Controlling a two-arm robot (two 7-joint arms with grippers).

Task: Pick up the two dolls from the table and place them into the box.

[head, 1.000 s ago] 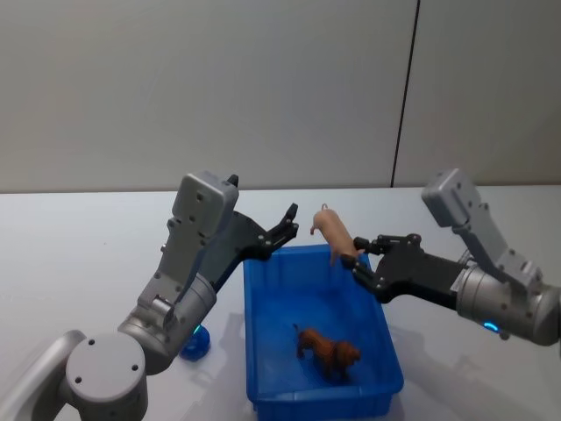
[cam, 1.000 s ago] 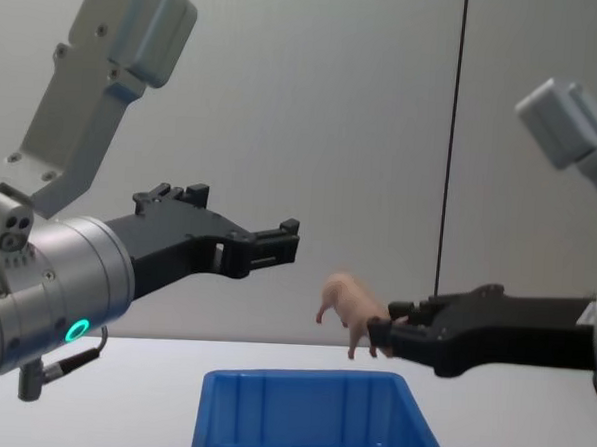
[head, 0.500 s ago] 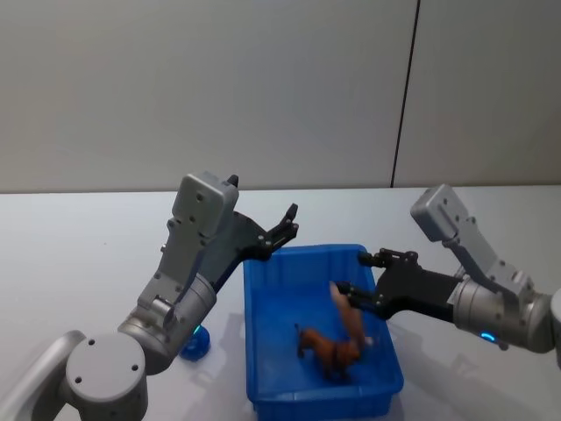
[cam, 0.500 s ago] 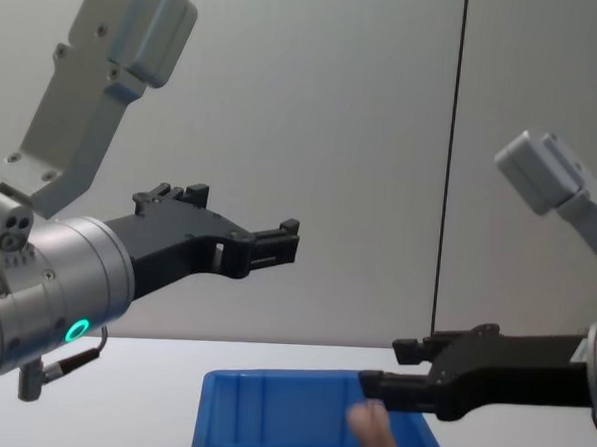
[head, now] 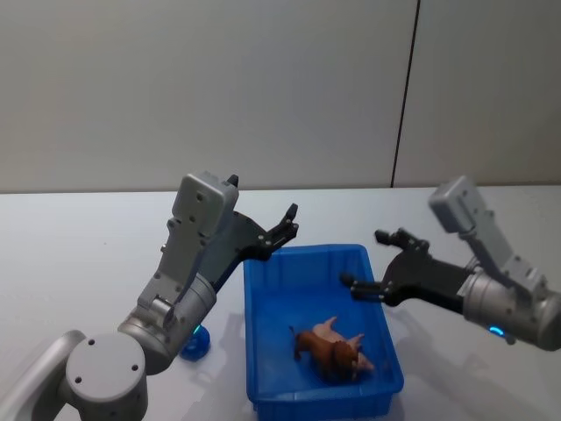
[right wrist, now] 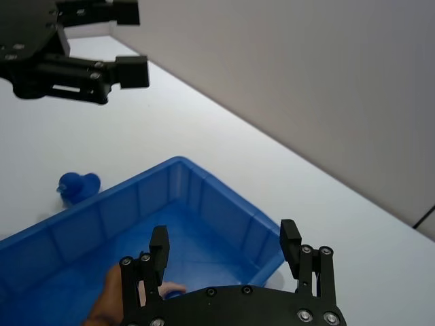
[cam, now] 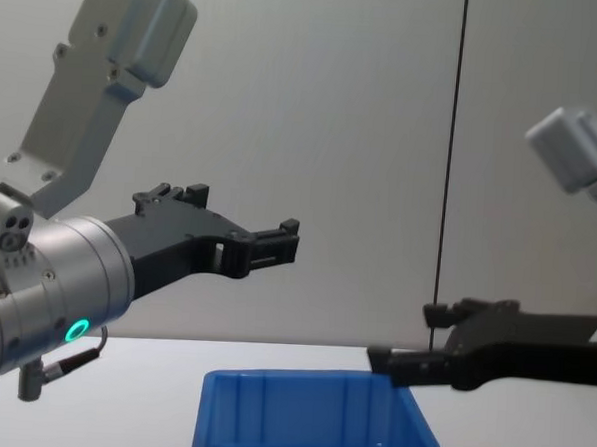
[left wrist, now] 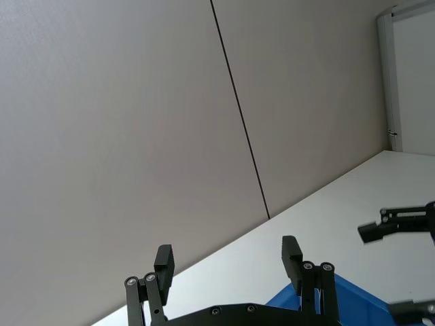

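Note:
The blue box (head: pixel 307 253) stands in the middle of the table, ribbed inside (right wrist: pixel 178 165), its far wall visible in the chest view (cam: pixel 309 414). Inside it a pinkish-tan pig doll (head: pixel 328 328) lies on its side against a brown dog doll (head: pixel 331 356); the pig's tip (right wrist: pixel 112 300) shows below my right gripper (right wrist: pixel 224 241). That gripper (head: pixel 361 259) hangs open and empty over the box's right rim (cam: pixel 403 334). My left gripper (head: pixel 287 224) is open and empty, raised above the box's far left corner (cam: pixel 283 241) (left wrist: pixel 228 255).
A small round bright-blue toy (head: pixel 195 344) sits on the white table (head: pixel 79 254) left of the box, next to my left arm's base (right wrist: pixel 78 185). A grey wall (head: pixel 263 88) stands behind the table.
My right gripper lowered over the box, opened and let go of the pig doll, which dropped in beside the brown dog. The gripper then drew back to the right. The left arm stayed still.

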